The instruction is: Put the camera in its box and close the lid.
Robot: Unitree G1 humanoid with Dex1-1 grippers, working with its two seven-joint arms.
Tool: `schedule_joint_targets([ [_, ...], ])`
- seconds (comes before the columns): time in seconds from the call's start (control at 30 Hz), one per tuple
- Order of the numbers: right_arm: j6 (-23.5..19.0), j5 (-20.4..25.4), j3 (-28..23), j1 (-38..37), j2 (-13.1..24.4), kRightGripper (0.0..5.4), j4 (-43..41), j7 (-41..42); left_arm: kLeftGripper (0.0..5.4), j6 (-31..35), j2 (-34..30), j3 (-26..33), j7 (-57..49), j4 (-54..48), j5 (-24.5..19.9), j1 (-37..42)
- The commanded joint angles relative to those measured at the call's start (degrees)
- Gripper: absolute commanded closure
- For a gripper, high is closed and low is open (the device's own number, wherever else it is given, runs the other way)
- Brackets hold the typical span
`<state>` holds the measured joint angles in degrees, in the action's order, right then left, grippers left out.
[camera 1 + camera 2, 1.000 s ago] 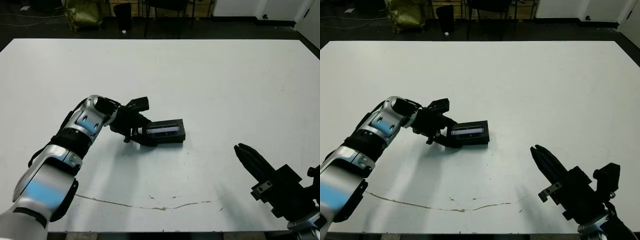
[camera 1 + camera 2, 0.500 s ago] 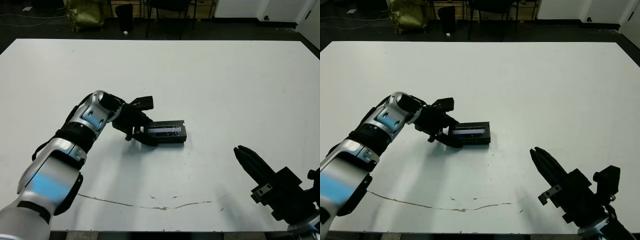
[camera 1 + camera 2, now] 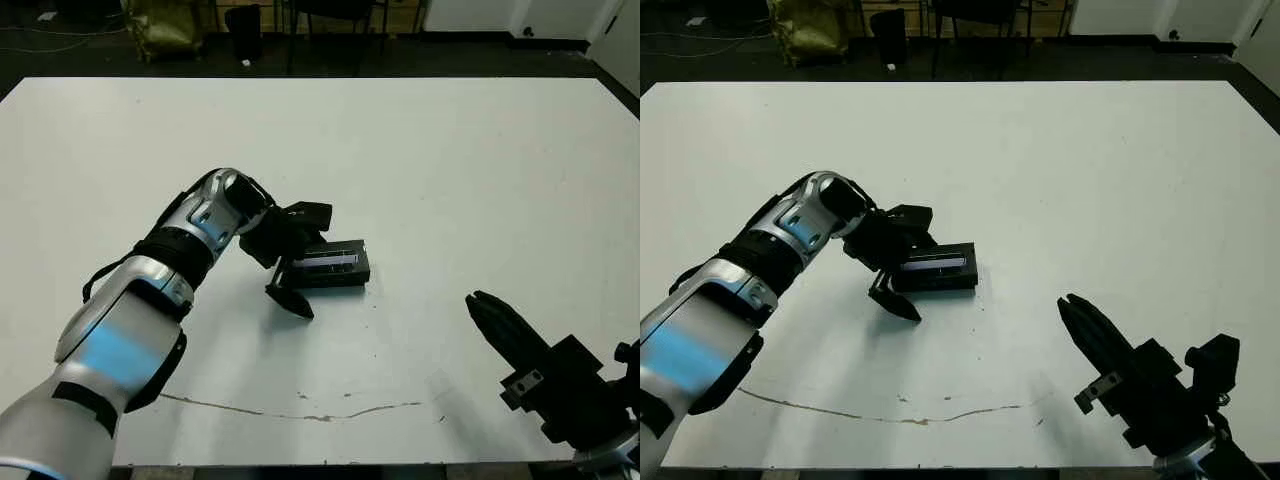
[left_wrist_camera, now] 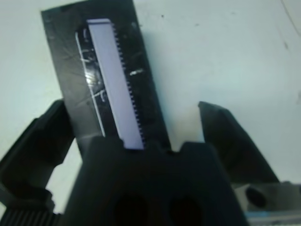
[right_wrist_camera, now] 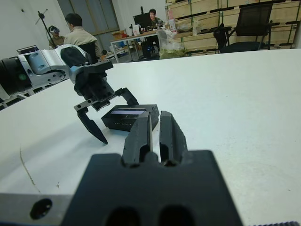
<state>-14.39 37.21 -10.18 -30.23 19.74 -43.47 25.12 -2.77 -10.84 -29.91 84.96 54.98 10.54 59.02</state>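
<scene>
Nearest, the right claw [image 3: 492, 310] hangs over the white surface [image 3: 480, 180] with its two black fingers pressed together, holding nothing, well apart from the work. Farther in, the left claw [image 3: 305, 262] stands spread wide and empty at the left end of the shallow black box [image 3: 331, 265], whose flat black lid with its silvery strip [image 4: 113, 103] looks seated; the long axis runs left-right. The camera cannot be seen. Beyond lie shelves and seated people.

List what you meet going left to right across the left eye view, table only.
Left arm → left gripper, jaws open → closed box, the lid with its silvery strip on top → right gripper, jaws shut.
</scene>
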Motion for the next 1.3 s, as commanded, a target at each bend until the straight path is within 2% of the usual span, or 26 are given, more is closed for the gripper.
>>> schedule_joint_targets([
  [0.03, -1.21, 0.24, 0.10, -0.68, 0.21, 5.40, 0.13, -0.59, 0.02, -0.55, 0.49, -0.99, 2.60, 0.92, 1.09, -0.94],
  [0.33, -2.70, 0.47, -0.01, -0.92, 0.97, 5.40, -0.95, -2.28, 0.02, -0.78, 0.82, 1.05, 0.24, 1.48, 0.09, -1.76],
  [0.5, -0.65, -0.17, -0.10, -0.45, 0.85, 5.40, 0.71, -0.19, 0.02, -4.80, 0.51, 3.98, -5.61, -0.42, -0.68, -3.46],
  [0.67, -0.42, 0.17, 0.03, -0.42, 0.38, 5.40, 1.11, 0.59, 0.02, -6.97, 0.60, 4.95, -9.02, -2.23, -0.84, -5.14],
  [1.3, 0.92, -0.42, 0.06, -0.57, 0.39, 5.40, 2.34, 2.05, 0.02, -4.36, 0.81, 4.69, -3.77, -2.64, -1.54, -5.34],
])
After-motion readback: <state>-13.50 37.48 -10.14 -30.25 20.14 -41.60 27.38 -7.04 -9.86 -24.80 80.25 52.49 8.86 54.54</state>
